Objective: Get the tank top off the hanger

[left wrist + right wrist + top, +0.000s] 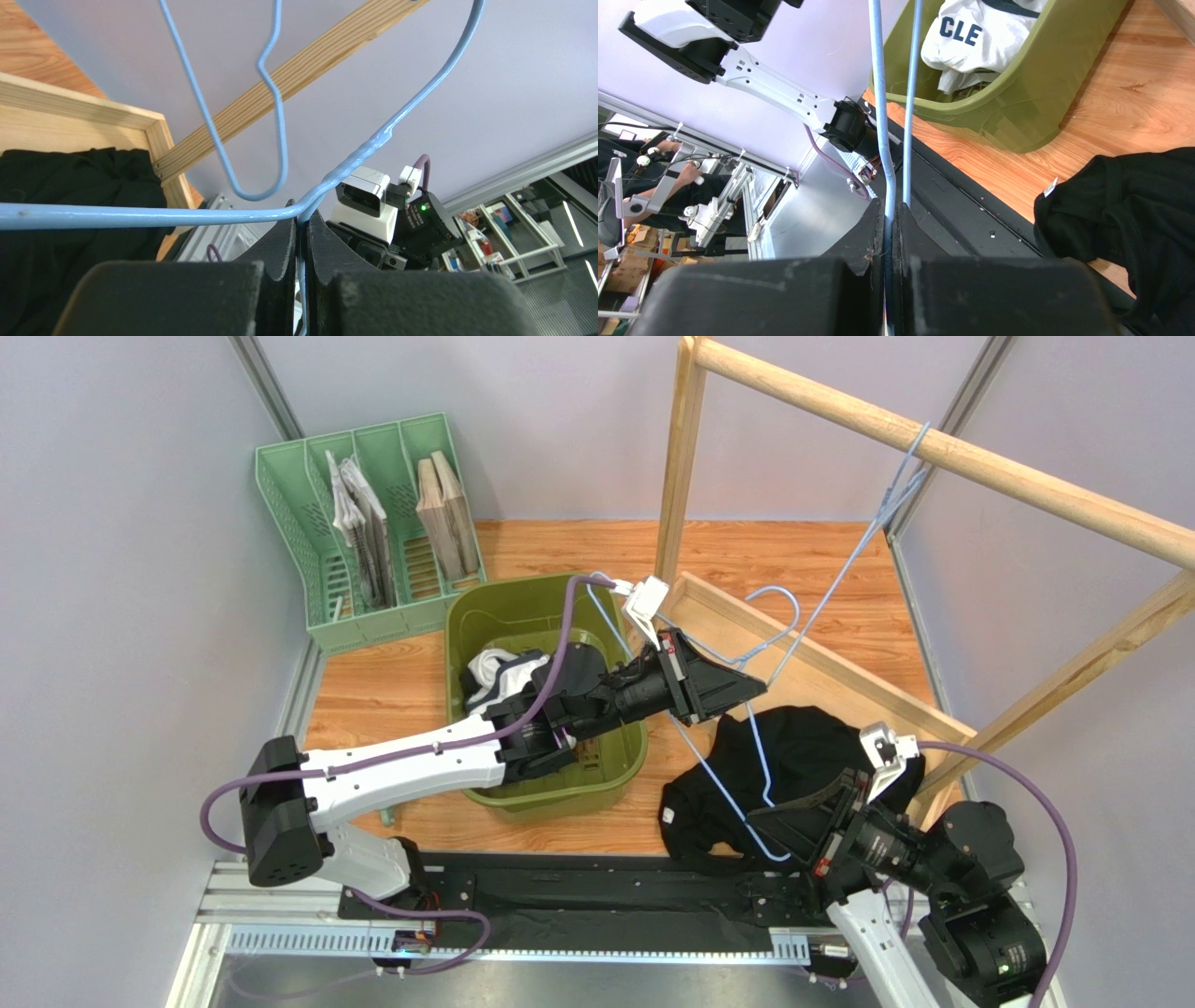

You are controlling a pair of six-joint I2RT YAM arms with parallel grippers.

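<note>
A blue wire hanger [709, 769] is held between both grippers, and another blue hanger's wire runs up to the wooden rail. My left gripper [758, 686] is shut on a bend of the hanger [140, 215], with the jaws pressed on the wire [303, 217]. My right gripper [811, 837] is shut on another stretch of the hanger [878, 105], pinching it at the tips [889, 210]. The black tank top [800, 749] lies heaped on the table under the hanger. It also shows in the left wrist view [70, 189] and in the right wrist view [1130, 210].
An olive bin [477, 616] with white clothing [498, 672] stands under the left arm; it also shows in the right wrist view [1046, 105]. A mint file rack [302, 504] is at the back left. The wooden rack frame [898, 434] spans the right side.
</note>
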